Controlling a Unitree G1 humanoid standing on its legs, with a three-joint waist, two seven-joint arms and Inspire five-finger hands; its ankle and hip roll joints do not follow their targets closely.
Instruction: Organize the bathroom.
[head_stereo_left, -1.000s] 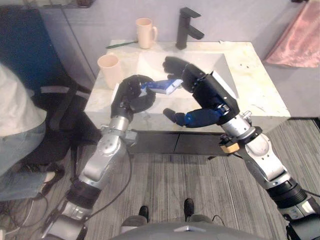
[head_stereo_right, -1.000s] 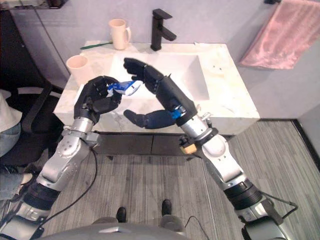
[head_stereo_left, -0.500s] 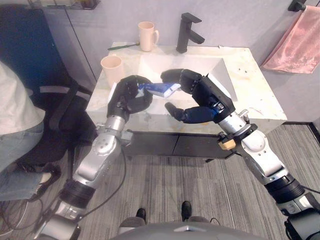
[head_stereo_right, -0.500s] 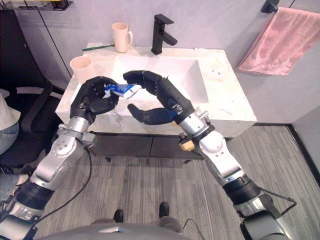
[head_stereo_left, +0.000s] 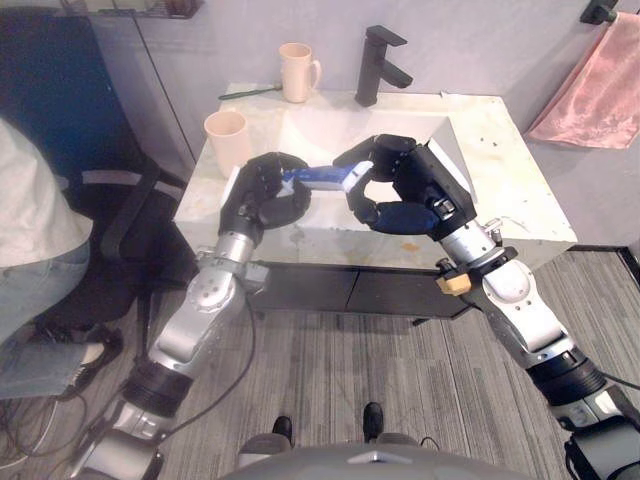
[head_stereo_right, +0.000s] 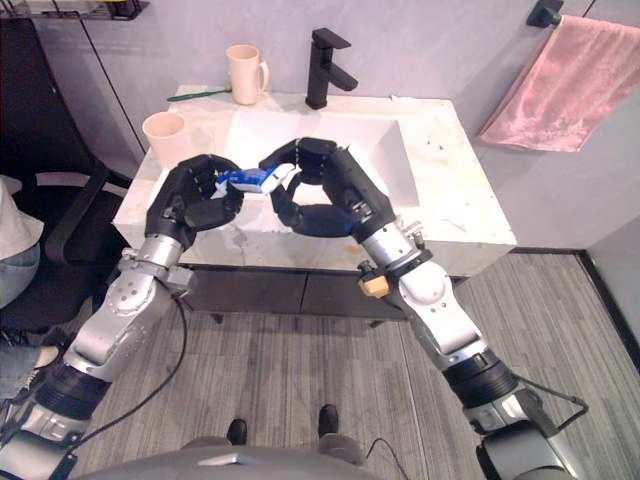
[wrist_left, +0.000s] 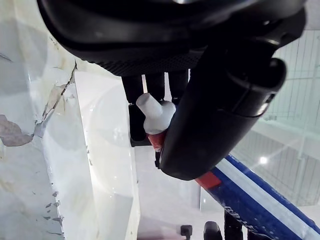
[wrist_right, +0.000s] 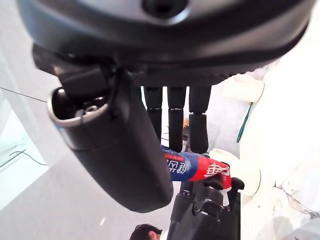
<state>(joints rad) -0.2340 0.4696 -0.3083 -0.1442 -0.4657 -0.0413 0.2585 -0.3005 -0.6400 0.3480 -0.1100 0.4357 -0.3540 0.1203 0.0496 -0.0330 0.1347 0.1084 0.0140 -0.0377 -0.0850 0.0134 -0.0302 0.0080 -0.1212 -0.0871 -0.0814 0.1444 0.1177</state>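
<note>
A blue toothpaste tube (head_stereo_left: 318, 178) with a red band and a white cap (wrist_left: 152, 107) hangs level above the front edge of the marble counter (head_stereo_left: 520, 190). My left hand (head_stereo_left: 262, 192) is shut on its left end. My right hand (head_stereo_left: 405, 190) comes in from the right, its fingers (head_stereo_left: 360, 160) curled over the tube's other end and the thumb under it. The right wrist view shows the tube (wrist_right: 192, 167) between that hand's fingers and thumb, with the left hand (wrist_right: 205, 210) beyond it.
A peach cup (head_stereo_left: 226, 138) stands on the counter's left side. At the back are a handled mug (head_stereo_left: 296, 72), a green toothbrush (head_stereo_left: 248, 91) and a black faucet (head_stereo_left: 380, 65) above the sink basin (head_stereo_left: 330, 125). A pink towel (head_stereo_left: 595, 85) hangs at right. A person (head_stereo_left: 30, 230) sits at left.
My right hand, open beside the tube before, has curled its fingers and thumb round the tube's right end. The left hand has kept its hold in place.
</note>
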